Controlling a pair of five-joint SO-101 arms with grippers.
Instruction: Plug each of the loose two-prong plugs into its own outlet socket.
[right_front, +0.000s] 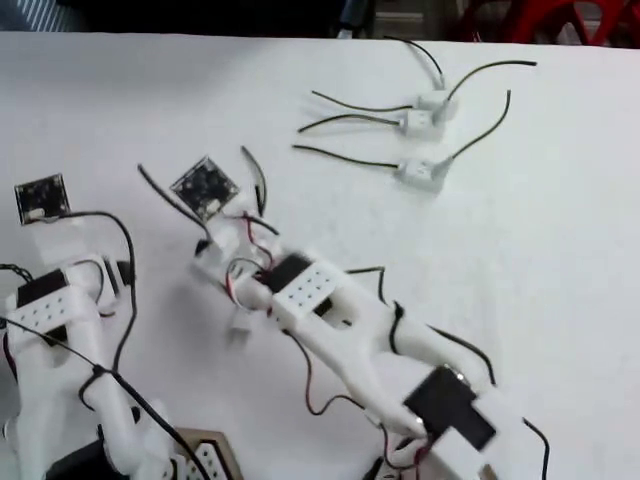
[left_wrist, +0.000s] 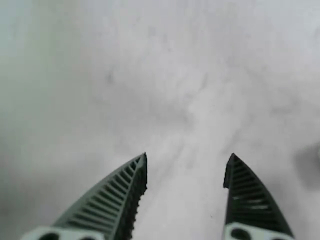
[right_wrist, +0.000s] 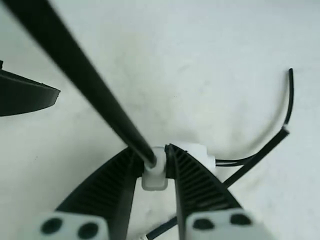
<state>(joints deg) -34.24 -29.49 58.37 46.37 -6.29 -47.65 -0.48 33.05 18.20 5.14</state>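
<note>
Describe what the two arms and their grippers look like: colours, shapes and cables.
The left arm and right arm are white blocky shells with black motor blocks, trailed by black and red cables. The left gripper and right gripper have dark, ribbed, pointed fingers on white bases.

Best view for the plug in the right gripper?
Right wrist view: the white plug sits close up, clamped in the right gripper. High view: too small to make out at that gripper. Left wrist view: bare table.
</note>
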